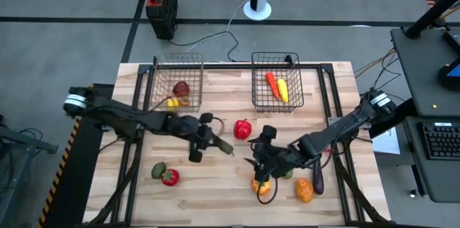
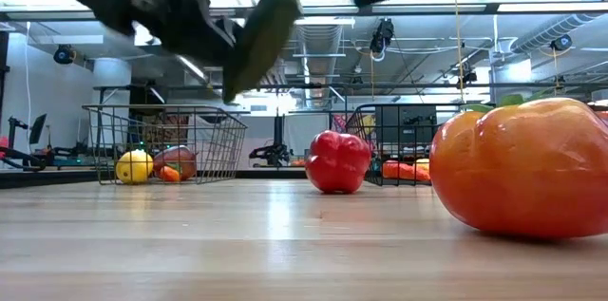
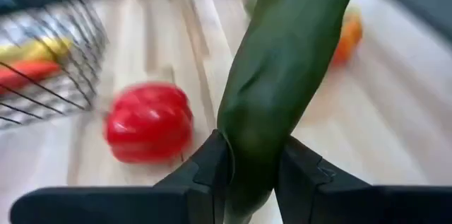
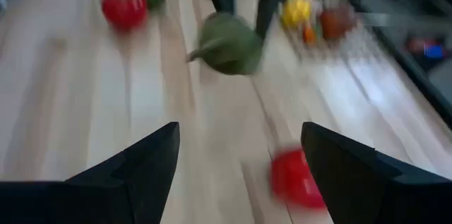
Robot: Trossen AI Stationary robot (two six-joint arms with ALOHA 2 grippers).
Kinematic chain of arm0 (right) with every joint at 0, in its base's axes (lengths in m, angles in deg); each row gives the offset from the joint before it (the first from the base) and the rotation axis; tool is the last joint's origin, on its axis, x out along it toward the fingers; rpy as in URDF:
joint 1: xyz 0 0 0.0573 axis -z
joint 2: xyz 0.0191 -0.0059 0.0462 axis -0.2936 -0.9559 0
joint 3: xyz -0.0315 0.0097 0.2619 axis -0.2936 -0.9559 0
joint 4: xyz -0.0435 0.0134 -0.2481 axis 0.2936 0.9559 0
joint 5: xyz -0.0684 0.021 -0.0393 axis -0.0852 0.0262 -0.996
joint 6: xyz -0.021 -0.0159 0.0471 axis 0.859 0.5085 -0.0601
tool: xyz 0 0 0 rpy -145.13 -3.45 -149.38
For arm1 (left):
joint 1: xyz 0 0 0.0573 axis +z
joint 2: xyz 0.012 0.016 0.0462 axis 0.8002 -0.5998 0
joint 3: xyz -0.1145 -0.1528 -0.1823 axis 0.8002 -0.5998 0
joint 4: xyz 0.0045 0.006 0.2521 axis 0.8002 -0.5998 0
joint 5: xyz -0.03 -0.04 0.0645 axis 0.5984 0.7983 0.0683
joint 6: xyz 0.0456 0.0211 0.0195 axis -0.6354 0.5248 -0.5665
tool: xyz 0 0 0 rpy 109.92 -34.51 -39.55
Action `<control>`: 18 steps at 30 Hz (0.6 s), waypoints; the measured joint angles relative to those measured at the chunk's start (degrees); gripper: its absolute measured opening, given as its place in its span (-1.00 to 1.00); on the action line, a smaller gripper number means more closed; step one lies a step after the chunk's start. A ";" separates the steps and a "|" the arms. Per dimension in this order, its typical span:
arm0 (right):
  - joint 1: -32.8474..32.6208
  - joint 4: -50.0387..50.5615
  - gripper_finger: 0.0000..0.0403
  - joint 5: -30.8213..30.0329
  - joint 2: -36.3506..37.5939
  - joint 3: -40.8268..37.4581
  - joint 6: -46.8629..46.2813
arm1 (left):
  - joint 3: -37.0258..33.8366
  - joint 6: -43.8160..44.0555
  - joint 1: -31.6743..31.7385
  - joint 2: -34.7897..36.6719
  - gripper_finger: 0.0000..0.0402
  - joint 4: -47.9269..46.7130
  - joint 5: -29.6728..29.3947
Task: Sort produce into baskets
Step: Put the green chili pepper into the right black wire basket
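presently we logged the left gripper [image 3: 251,174] clamped on a green cucumber [image 3: 282,83], lifted mid-table; right gripper [image 4: 240,164] wide, empty. next, we judged: carry to right basket [image 1: 277,80].

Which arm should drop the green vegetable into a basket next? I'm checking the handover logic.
Right. The left hand is already shut on the green vegetable, lifted off the table near the red pepper. The right hand is open and holds nothing yet.

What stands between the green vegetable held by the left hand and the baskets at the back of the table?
Nothing visible. The left hand holds the green vegetable above the table. The red pepper lies nearby, but lower, on the wood. Both baskets are open-topped.
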 joint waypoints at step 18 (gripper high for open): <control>2.59 -59.84 0.46 -0.52 -7.87 -13.07 21.98 | -6.45 8.89 -7.07 3.62 -0.65 21.57 -10.18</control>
